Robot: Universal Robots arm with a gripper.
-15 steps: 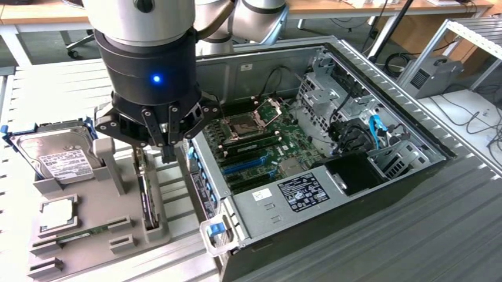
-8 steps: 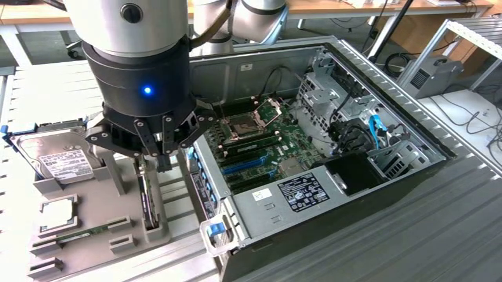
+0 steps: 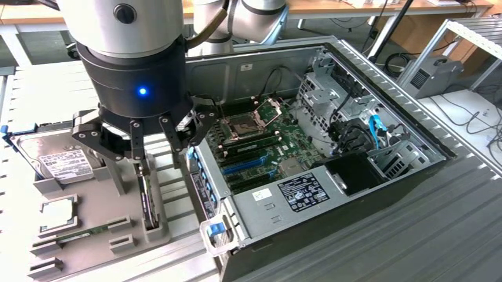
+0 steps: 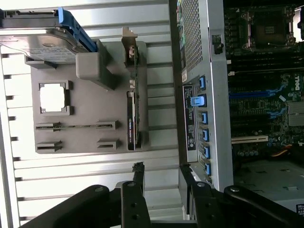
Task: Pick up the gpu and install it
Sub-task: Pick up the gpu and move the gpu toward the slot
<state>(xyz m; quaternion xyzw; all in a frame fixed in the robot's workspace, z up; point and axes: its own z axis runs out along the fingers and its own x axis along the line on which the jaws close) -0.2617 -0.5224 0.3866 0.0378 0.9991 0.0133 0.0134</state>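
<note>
**End effector spread above the gpu, nothing gripped**

Exterior view: in the upper left of the frame the end effector (image 3: 153,157) hangs with its fingers spread and empty, directly over the gpu (image 3: 148,202). The card stands on edge in a grey fixture (image 3: 102,226) at lower left, just beside the open computer case (image 3: 330,194). The hard drive (image 3: 59,160) sits close on its other side.

Wrist view: the gpu (image 4: 134,118) is upright in its slot, with its bracket end pointing away from the fingers (image 4: 138,176). It appears lined up with one finger rather than with the gap between them — a descent from there could drive a fingertip onto the card's top edge, tipping or chipping it. The other finger could clip the computer case (image 4: 209,95), which stands very near.
</note>
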